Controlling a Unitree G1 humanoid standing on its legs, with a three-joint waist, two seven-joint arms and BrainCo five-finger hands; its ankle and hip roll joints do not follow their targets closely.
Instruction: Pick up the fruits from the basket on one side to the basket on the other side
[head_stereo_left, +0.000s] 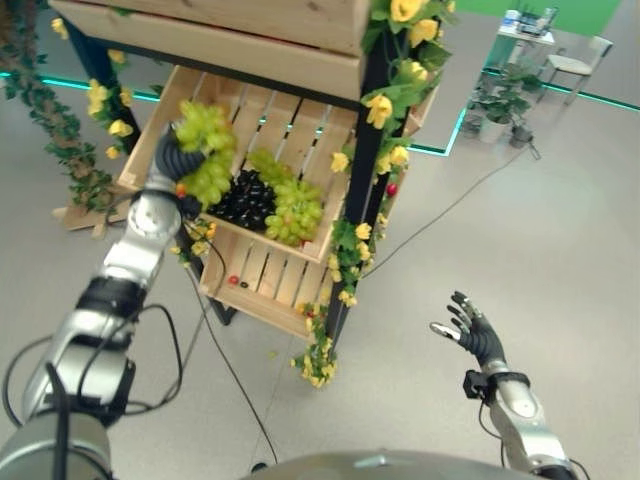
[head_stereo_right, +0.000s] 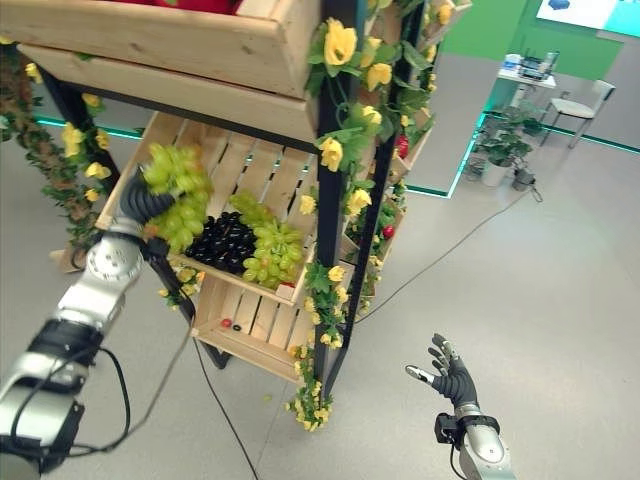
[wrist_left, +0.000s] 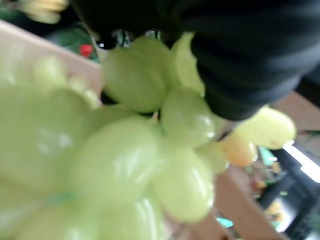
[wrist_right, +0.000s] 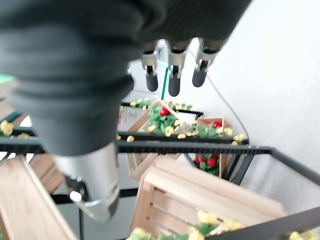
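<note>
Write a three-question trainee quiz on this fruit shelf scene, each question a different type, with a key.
1. True or false: the left robot hand holds a bunch of green grapes.
2. What dark fruit lies in the slatted wooden crate? A) black grapes B) plums C) cherries
3. Fill in: the right robot hand hangs over the grey ____ with fingers spread.

Key: 1 true; 2 A, black grapes; 3 floor.

Flowered stand on a grey floor.
Yellow flowers (head_stereo_right: 338, 42) and green leaves climb the black frame (head_stereo_right: 330, 220); potted plants (head_stereo_left: 500, 105), a small table (head_stereo_left: 528, 32) and a chair (head_stereo_left: 578, 62) stand beyond.
</note>
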